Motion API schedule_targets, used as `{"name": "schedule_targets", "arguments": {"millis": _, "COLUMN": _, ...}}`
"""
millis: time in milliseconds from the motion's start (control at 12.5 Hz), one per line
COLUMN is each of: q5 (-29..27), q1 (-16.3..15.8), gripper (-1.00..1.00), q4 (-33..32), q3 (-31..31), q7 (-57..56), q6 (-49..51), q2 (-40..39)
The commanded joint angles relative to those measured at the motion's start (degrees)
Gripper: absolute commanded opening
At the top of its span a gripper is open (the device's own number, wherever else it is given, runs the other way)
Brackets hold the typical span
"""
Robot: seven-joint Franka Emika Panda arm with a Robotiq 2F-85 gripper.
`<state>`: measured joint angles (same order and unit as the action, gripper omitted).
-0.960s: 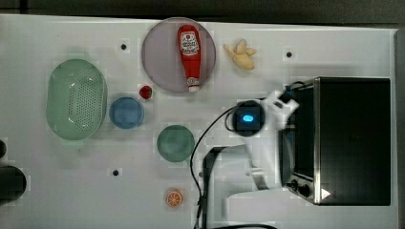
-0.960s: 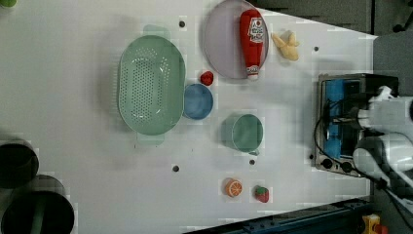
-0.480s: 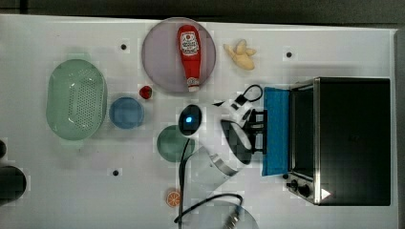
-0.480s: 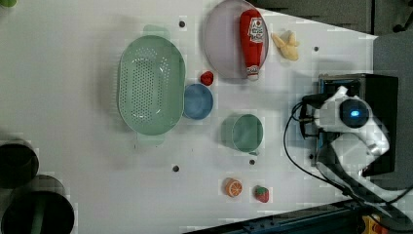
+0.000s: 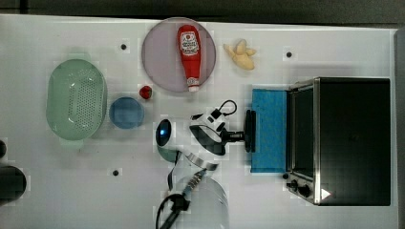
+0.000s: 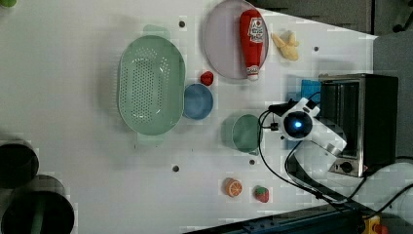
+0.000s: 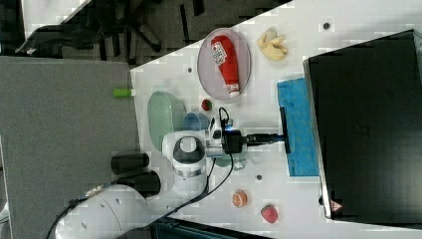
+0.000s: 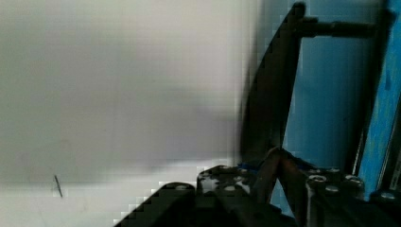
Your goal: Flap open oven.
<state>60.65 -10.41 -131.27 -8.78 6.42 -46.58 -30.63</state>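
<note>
We see the gripper (image 5: 242, 136) at mid-table, jaws clamped on the handle (image 5: 249, 130) of the oven (image 5: 351, 140); this black box with a silver front frame and two black knobs (image 5: 298, 185) stands at the table's (image 5: 57, 191) right edge in the top view; its blue glass door (image 5: 269, 130) lies folded down flat, pointing toward the table's middle, long axis running along the oven front; bare tabletop lies beside the door on both sides, with bananas (image 5: 241, 54) near the far edge.
</note>
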Motion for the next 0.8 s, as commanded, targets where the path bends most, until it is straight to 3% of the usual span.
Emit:
{"name": "schedule_targets", "arguments": {"millis": 80, "q5": -1.72, "q1": -0.06, "gripper": -0.65, "q4": 2.86, "q3": -0.32, "q7": 6.38, "q6": -1.45, "q2": 1.9}}
{"name": "schedule_targets", "arguments": {"millis": 240, "q5": -9.28, "q1": -0.08, "gripper": -0.65, "q4": 4.21, "q3": 0.07, "q7": 6.81, "q6": -3.37, "q2": 4.87}}
{"name": "schedule_targets", "arguments": {"millis": 480, "q5": -26.95, "q1": -0.04, "gripper": -0.65, "q4": 3.84, "q3": 0.16, "q7": 6.52, "q6": -2.53, "q2": 12.0}}
{"name": "schedule_targets", "arguments": {"millis": 800, "q5": -41.1, "q1": 0.79, "gripper": -0.65, "q4": 3.86, "q3": -0.18, "q7": 6.29, "q6": 2.82, "q2": 22.72}}
